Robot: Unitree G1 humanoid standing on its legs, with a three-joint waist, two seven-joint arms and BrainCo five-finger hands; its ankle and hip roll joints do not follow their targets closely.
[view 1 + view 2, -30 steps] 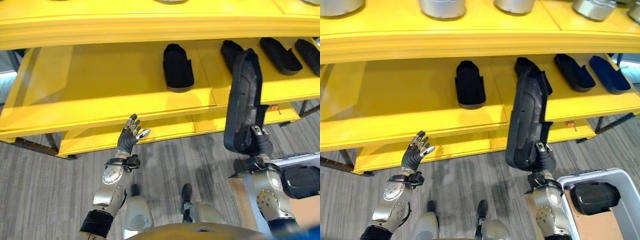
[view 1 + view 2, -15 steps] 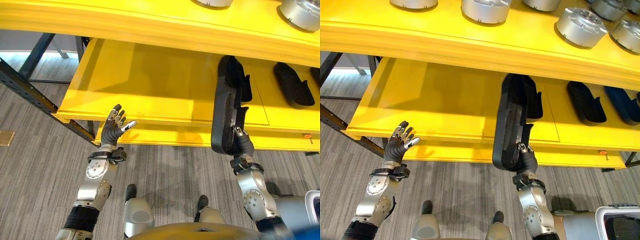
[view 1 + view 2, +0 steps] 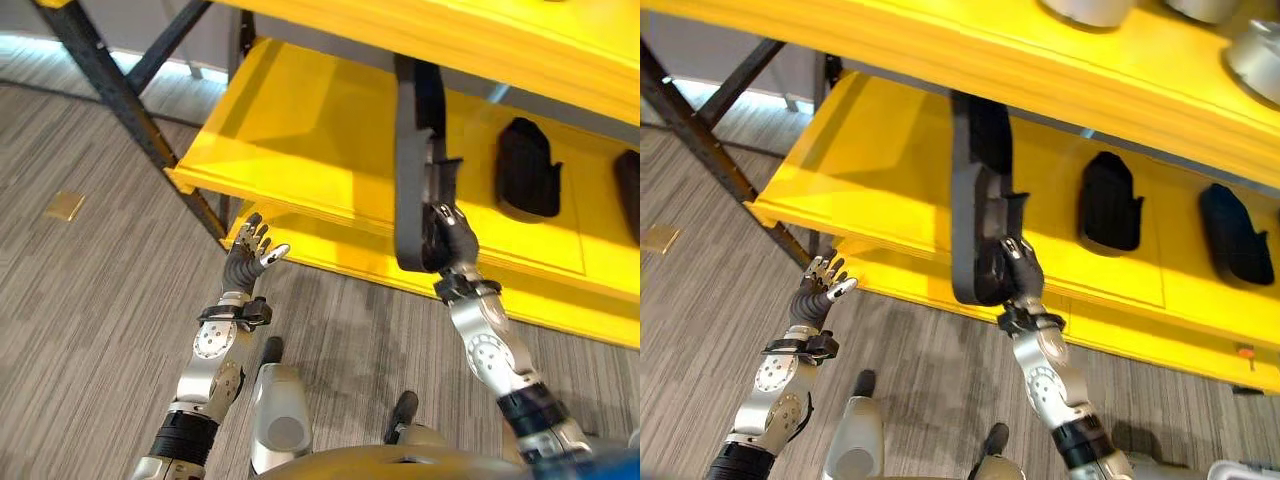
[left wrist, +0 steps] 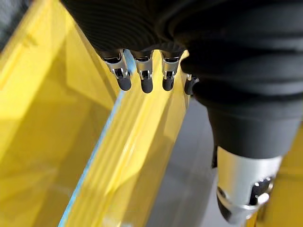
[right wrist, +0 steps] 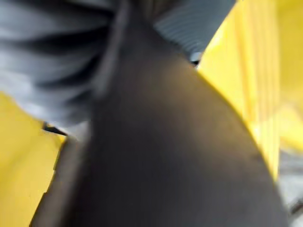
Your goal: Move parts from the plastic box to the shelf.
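- As the head camera is swinging leftward, the left eye view is now taking in the shelf's (image 3: 300,150) open left end and its dark frame leg (image 3: 120,95), where a second ago the white plastic box was showing at the lower right; that shift belongs to the camera. The right hand (image 3: 447,240) is still gripping the long black part (image 3: 415,160) by its lower end, holding it upright before the middle tier, so I judge the carry to be nearing a free stretch of shelf.
- In the right eye view, the left hand (image 3: 818,295) is hanging with fingers spread and empty, near the shelf's lower front edge. The middle tier is holding two black parts (image 3: 1108,205) lying flat to the right of the held one, and the top tier is carrying silver round parts (image 3: 1085,8).
- In the left wrist view, the left hand's fingers (image 4: 142,75) are reaching out straight over yellow shelf boards, touching nothing.
- In the right wrist view, the black part is pressing close against the camera, with yellow shelf beyond.
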